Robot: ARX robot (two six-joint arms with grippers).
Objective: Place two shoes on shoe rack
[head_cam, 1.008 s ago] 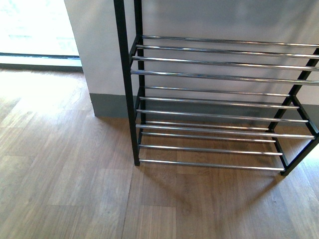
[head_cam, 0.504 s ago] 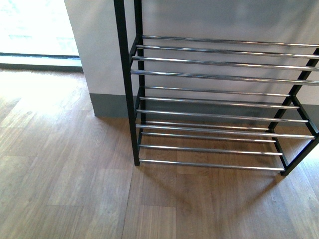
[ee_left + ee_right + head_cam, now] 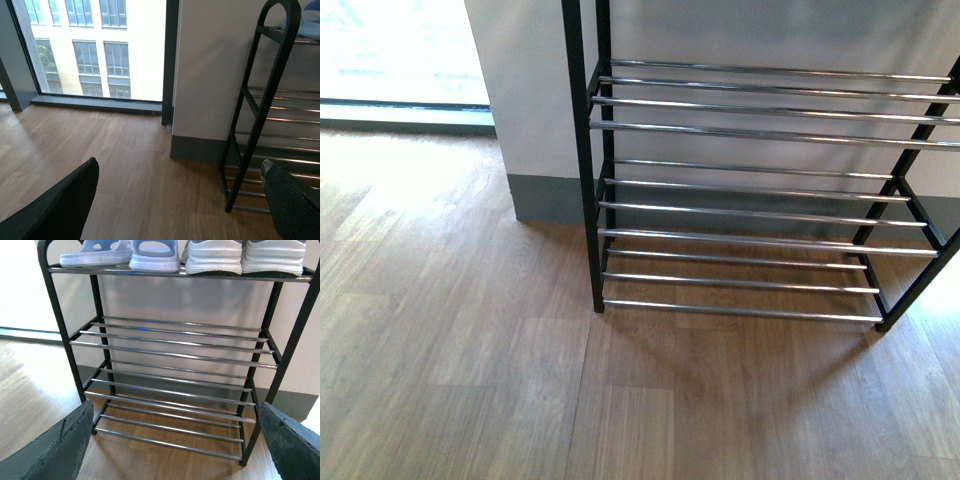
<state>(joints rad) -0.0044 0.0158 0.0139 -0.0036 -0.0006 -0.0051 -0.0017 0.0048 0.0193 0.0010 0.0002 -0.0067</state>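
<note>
The two shoes [image 3: 247, 255] sit side by side on the top shelf of the shoe rack [image 3: 175, 347], white soles facing out; only my right wrist view shows them, and their uppers are cropped, so I take them for the pair on the soles alone. Beside them rest pale blue sandals [image 3: 122, 252]. So I judge the placing done, and what is left is backing my arms clear without clipping the posts. My right gripper [image 3: 175, 440] has its fingers [image 3: 55, 445] spread wide and empty; my left gripper [image 3: 175, 200] is likewise apart, holding nothing. The front view shows only bare lower shelves and wooden floor [image 3: 450, 350], neither arm.
</note>
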